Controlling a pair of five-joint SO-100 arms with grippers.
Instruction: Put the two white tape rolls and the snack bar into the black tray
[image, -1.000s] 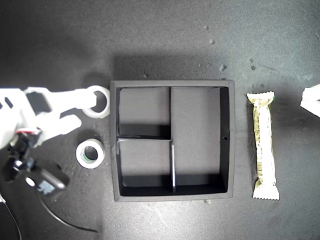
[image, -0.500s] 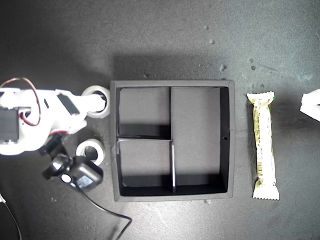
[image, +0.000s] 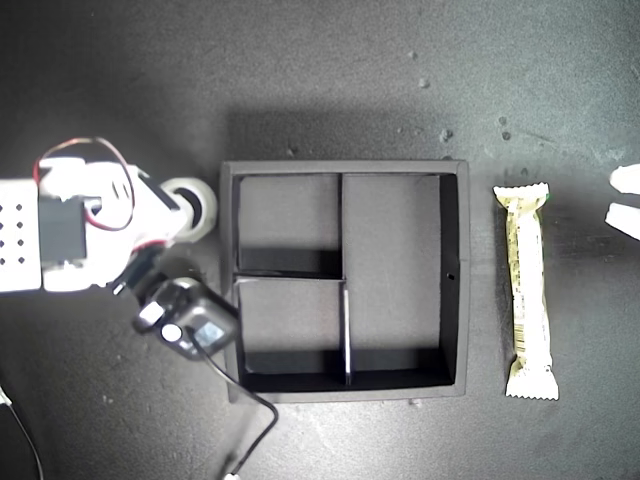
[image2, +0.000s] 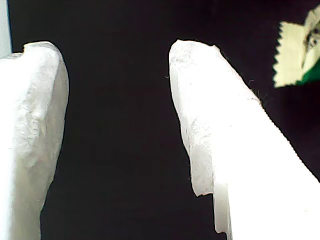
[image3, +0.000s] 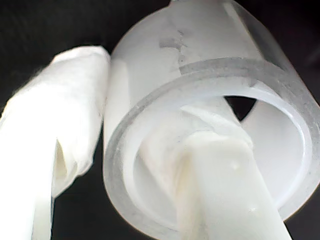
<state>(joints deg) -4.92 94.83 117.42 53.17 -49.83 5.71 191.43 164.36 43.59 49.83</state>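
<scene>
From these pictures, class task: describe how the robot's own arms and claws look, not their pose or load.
My second arm is blocky white plastic with a black servo, looping red wires, a dotted panel, a black camera module and a black cable. My first claw has thick, rough white fingers with rounded tips.
</scene>
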